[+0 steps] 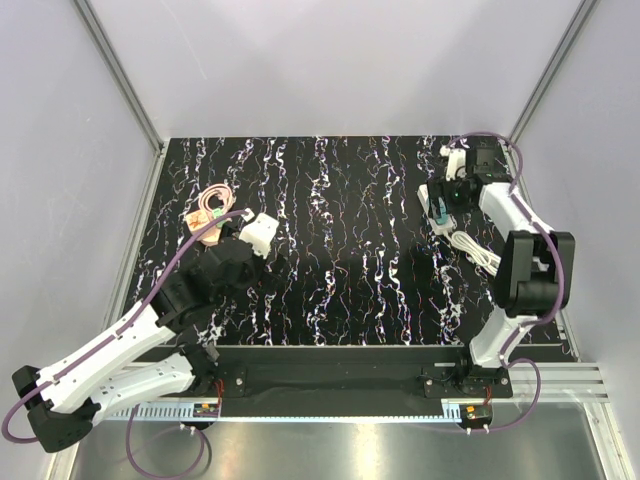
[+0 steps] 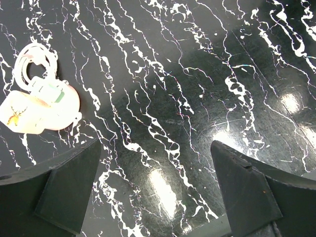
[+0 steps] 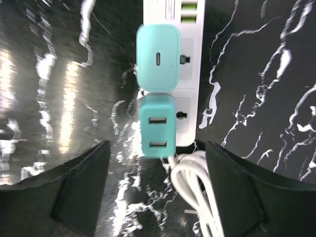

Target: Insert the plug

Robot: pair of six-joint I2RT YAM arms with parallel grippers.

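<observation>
The teal-blue plug [image 3: 157, 127], with two slots on its face, sits on the white power strip [image 3: 188, 74] at its near socket, just below a paler mint-green cube [image 3: 157, 57]. Whether it is fully seated I cannot tell. My right gripper [image 3: 155, 187] is open and empty, its fingers [image 3: 81, 190] apart on either side just short of the plug. In the top view the plug [image 1: 437, 213] and the right gripper [image 1: 449, 196] are at the far right. My left gripper [image 2: 153, 192] is open and empty over bare table, shown at the left in the top view [image 1: 240, 243].
The strip's white cable [image 3: 192, 182] [image 1: 478, 250] lies coiled beside the plug, between my right fingers, and trails toward the right arm. A pale pinkish block with a coiled white cord [image 2: 42, 106] lies at the far left [image 1: 207, 214]. The black marbled table [image 1: 340, 250] has side walls.
</observation>
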